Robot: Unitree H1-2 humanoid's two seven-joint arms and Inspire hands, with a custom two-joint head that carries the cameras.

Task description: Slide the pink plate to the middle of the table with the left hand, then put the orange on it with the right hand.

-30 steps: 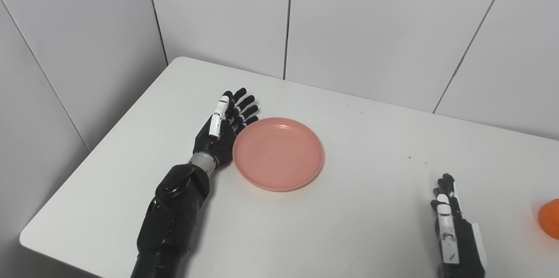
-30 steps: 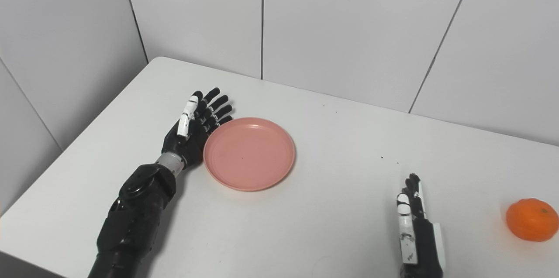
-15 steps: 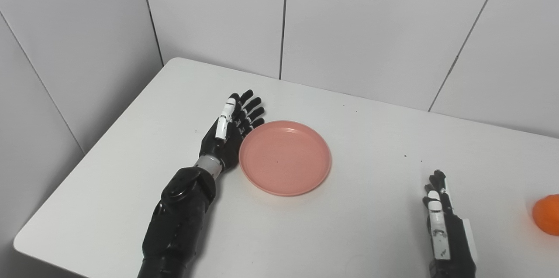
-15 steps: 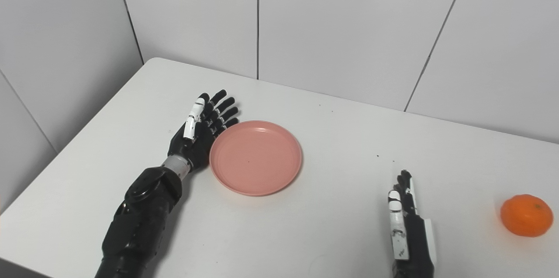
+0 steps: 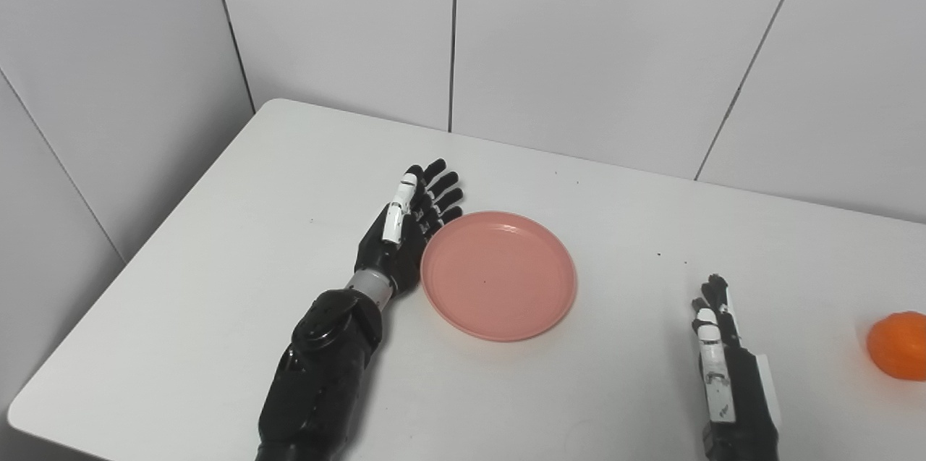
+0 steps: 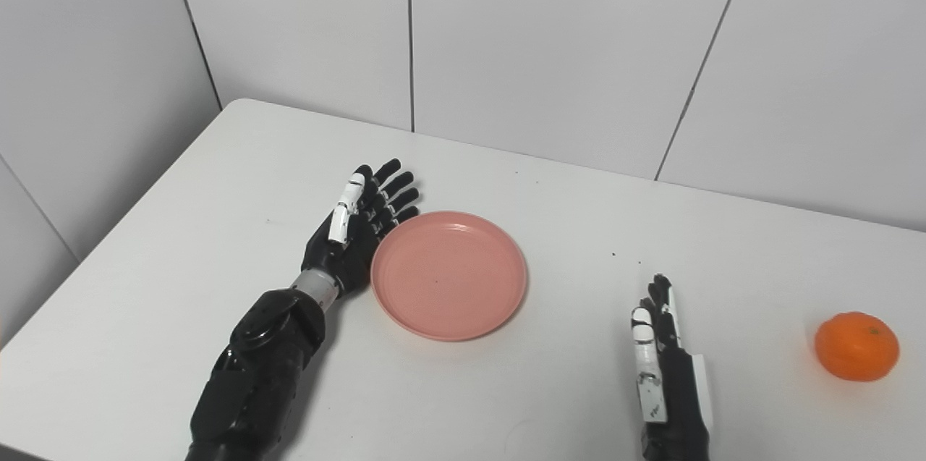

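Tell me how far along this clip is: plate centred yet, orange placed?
Nothing is finished. In hand: the left hand, open and flat, lies against the left rim of the pink plate, which sits left of the table's middle. Left to do: the orange sits on the table at the far right, untouched; the right hand rests open, apart from it.

Pink plate (image 6: 448, 275), orange fruit (image 6: 856, 346), white table (image 6: 217, 229), black hands (image 6: 358, 226) with white thumb panels.

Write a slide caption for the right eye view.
Open left hand edges against the pink plate; the right hand waits, orange untouched.
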